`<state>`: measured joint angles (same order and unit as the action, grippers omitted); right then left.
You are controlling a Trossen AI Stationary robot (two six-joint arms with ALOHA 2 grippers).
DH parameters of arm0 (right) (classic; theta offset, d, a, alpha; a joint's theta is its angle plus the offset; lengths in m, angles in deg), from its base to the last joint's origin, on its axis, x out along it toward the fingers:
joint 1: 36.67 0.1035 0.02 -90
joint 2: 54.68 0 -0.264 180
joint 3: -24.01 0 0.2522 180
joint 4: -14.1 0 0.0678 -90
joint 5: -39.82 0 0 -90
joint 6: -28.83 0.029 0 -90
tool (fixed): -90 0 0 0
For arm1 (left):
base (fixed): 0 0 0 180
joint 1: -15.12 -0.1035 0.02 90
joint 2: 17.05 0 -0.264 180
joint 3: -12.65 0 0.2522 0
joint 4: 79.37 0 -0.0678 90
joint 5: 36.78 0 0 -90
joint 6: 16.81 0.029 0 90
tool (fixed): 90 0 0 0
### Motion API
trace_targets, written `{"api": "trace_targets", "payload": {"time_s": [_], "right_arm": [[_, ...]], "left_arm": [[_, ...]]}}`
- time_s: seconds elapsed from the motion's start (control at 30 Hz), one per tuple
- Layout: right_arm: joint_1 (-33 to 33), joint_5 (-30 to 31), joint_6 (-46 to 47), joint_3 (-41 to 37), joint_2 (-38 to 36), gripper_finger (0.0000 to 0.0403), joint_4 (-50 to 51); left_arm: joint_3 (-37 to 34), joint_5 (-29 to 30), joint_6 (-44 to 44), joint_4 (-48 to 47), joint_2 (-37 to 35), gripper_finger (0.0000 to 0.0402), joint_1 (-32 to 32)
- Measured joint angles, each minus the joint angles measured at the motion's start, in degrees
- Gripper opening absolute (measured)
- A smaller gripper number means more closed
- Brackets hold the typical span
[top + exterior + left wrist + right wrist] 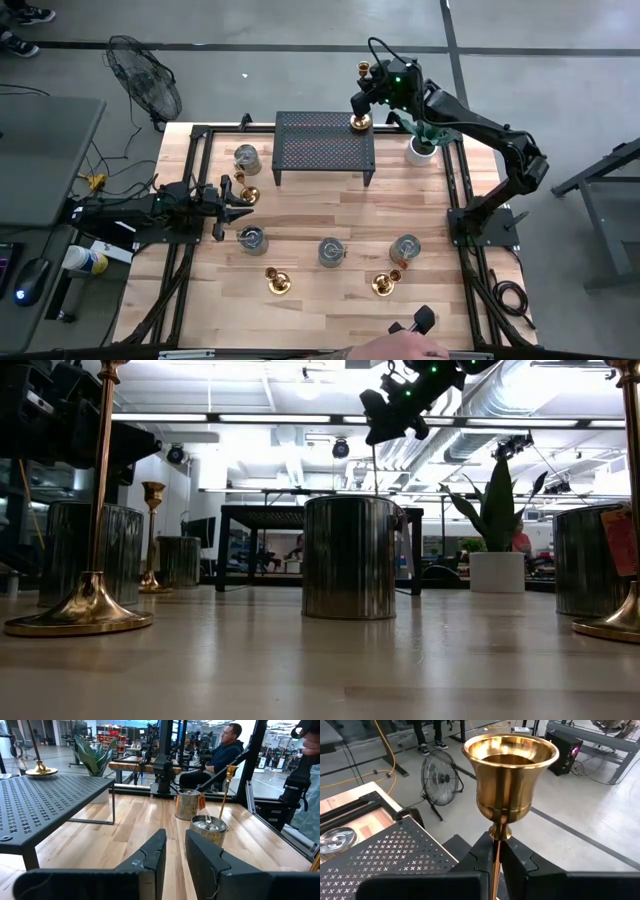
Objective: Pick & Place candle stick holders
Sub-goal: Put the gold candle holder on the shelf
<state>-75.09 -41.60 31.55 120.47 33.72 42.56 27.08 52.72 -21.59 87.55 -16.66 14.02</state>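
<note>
Holding: the right gripper (497, 855) is clamping the slender stem of a tall candle stick holder (510, 775) just under its cup, fingers pinched tight on it.
Standing: that holder's round base (360, 122) is sitting on the far right part of the black perforated rack (310, 150), its cup leaning out past the rack's far edge in the high view.
Waiting: the left gripper (172, 857) is hanging low over the left side of the table, fingers drawn nearly together with nothing between them, pointing across toward the right.
Resting left: another candle stick holder (247, 192) is standing just in front of the left gripper, beside a metal tin (246, 157).
Resting near: two more candle stick holders (279, 281) (384, 283) are standing near the front edge, close to three tins (331, 250).
Sharing the table: a potted plant (421, 140) is sitting just right of the rack, under the right arm.
Looking on: a seated person (220, 755) is showing beyond the table in the left wrist view, and a hand (395, 347) is reaching in at the near edge.
Risking a topple: the tall holder is looking tilted, so, by my judgement, letting go now could be tipping it off the rack's far edge.
Risking a knock: pulling away sideways may be dragging the stem or brushing the plant.
</note>
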Motion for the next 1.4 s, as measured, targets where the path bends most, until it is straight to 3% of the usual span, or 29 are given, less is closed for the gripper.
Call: {"api": "trace_targets", "payload": {"time_s": [1.1, 1.4], "right_arm": [[-0.72, -1.03, 0.26, -0.02, 0.65, 0.0024, 0.91], [-0.74, -0.17, 0.33, 0.00, 0.68, 0.0069, 0.91]], "left_arm": [[0.00, -0.01, -0.02, 0.01, -0.01, 0.0072, 0.02], [0.00, -0.01, 0.01, 0.01, 0.01, 0.0072, 0.00]]}}
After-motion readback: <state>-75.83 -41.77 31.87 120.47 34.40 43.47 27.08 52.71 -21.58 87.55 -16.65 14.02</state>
